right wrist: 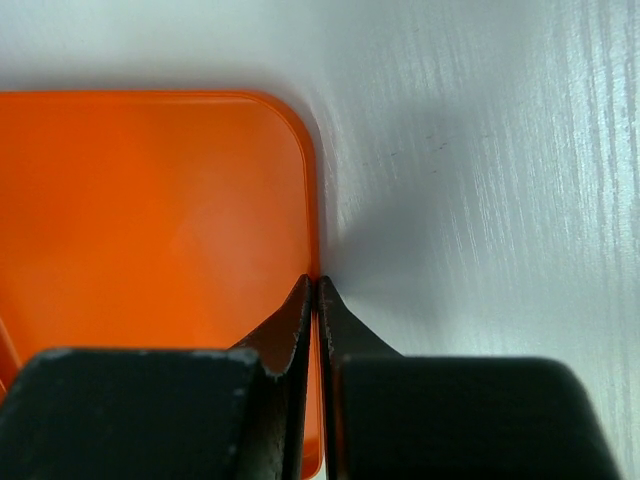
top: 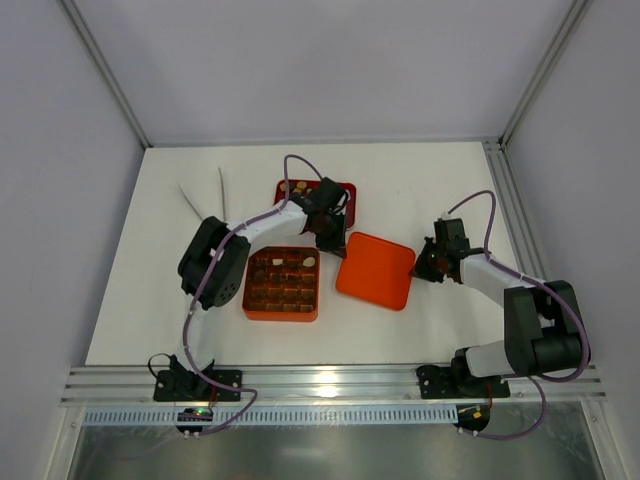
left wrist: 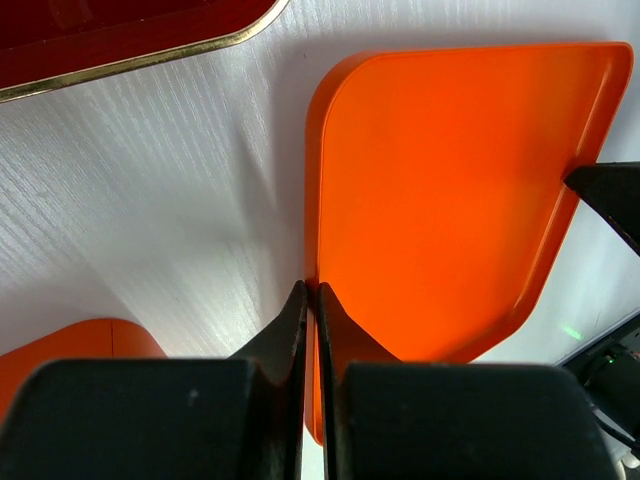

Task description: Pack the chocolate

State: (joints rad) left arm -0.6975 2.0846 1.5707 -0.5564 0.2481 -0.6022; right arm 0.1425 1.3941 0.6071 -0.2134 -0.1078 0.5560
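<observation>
The chocolate (top: 272, 264) sits mostly in the grid cells of the orange box (top: 281, 314), just beside the left hand (top: 333, 243) on its near-left side. Two cream pieces show among the brown ones. A few more pieces seem to lie on the red tray (left wrist: 100, 30) directly behind that hand, though they are too small to make out well.

Between the two hands is the flat orange lid (top: 375, 270). The left hand is clenched on the lid edge that faces the box, its fingers (left wrist: 295, 320) pinched over the thin rim. The right hand (right wrist: 313, 285) grips the opposite edge the same way, so the lid hangs between them like a sheet held at both sides. I'd guess that is because one pinch alone would let it tilt.

From where I stand I can't tell whether the lid has left the counter (top: 450, 180). The likely next move carries it leftward over the box, and pieces on the tray might then go unpacked.
</observation>
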